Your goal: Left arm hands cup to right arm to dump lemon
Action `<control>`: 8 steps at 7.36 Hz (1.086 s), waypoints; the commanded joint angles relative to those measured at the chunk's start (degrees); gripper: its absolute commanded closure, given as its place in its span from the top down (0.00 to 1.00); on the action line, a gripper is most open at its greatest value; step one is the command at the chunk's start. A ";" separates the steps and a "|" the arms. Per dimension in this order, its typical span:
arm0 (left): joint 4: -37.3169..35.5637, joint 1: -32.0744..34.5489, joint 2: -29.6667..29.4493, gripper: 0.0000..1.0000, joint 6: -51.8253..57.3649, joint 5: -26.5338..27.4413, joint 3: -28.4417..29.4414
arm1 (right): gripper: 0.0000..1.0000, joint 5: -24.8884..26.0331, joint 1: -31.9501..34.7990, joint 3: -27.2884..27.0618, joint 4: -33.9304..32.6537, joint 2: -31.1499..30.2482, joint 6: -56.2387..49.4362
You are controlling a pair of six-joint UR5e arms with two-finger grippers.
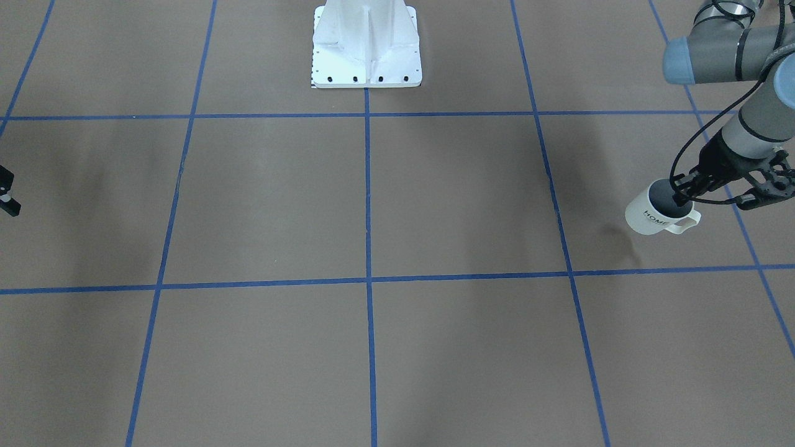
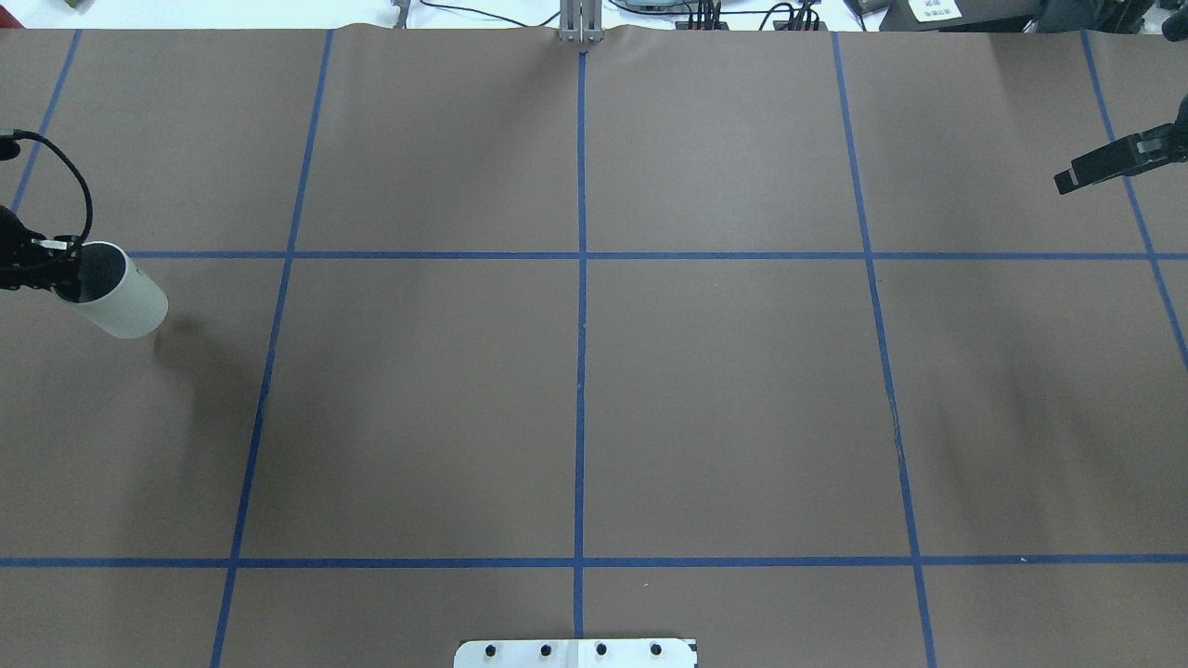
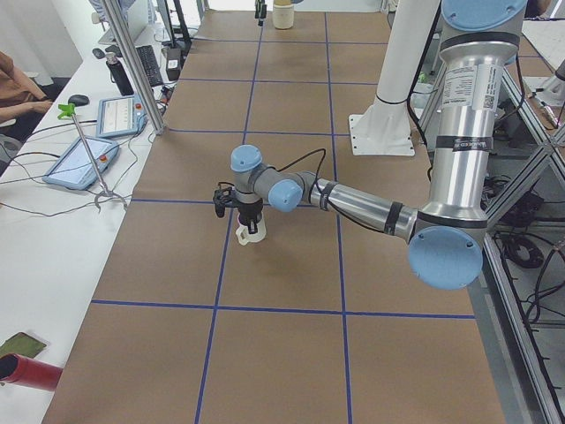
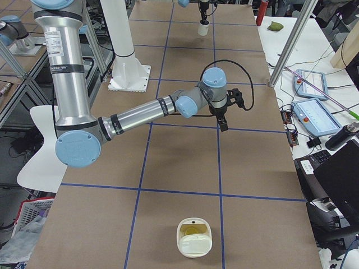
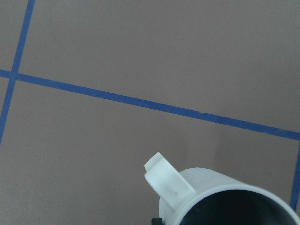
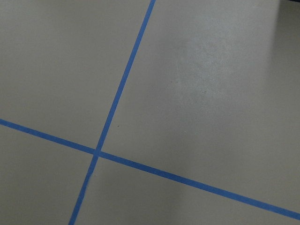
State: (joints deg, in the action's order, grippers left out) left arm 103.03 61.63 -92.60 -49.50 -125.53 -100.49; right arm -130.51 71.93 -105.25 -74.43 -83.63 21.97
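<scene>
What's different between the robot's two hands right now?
The left gripper pinches the cup by its rim; the right gripper holds nothing. The left gripper hangs at one end of the table; the right gripper hangs at the opposite end. The left wrist view shows the cup; the right wrist view shows only table and blue tape. Both are black and hang over the table.

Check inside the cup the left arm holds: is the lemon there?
The cup shows only a dark grey inner wall, with the left end effector gripping its rim. No lemon is visible; the bottom is in shadow, so I cannot tell.
</scene>
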 commanded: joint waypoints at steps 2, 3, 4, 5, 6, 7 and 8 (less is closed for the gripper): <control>-0.01 -0.11 1.55 0.00 0.11 -1.39 0.12 | 1.00 0.00 -0.39 0.22 -0.02 0.22 0.00; -0.19 -0.28 1.64 0.00 0.11 -1.39 0.21 | 1.00 0.00 -0.48 0.23 -0.02 0.22 0.00; -0.02 -0.72 2.59 0.00 0.11 -1.39 0.29 | 1.00 0.00 -0.48 0.23 -0.02 0.05 -0.09; -0.02 -1.51 2.78 0.00 0.11 -1.39 0.30 | 1.00 0.00 -0.48 0.14 -0.02 0.05 0.00; -0.10 -2.12 2.78 0.17 0.02 -1.39 0.30 | 1.00 0.00 -0.48 0.22 -0.02 0.05 0.00; -0.02 -3.09 2.78 0.22 0.02 -1.39 0.30 | 1.00 0.00 -0.48 0.23 -0.02 0.05 -0.09; 0.07 -3.44 2.78 0.62 0.02 -1.39 0.30 | 1.00 0.00 -0.39 0.23 -0.02 0.05 -0.09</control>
State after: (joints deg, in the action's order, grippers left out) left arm 103.01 58.91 -89.86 -49.47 -126.91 -100.20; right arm -130.52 71.47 -105.05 -74.44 -83.58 21.91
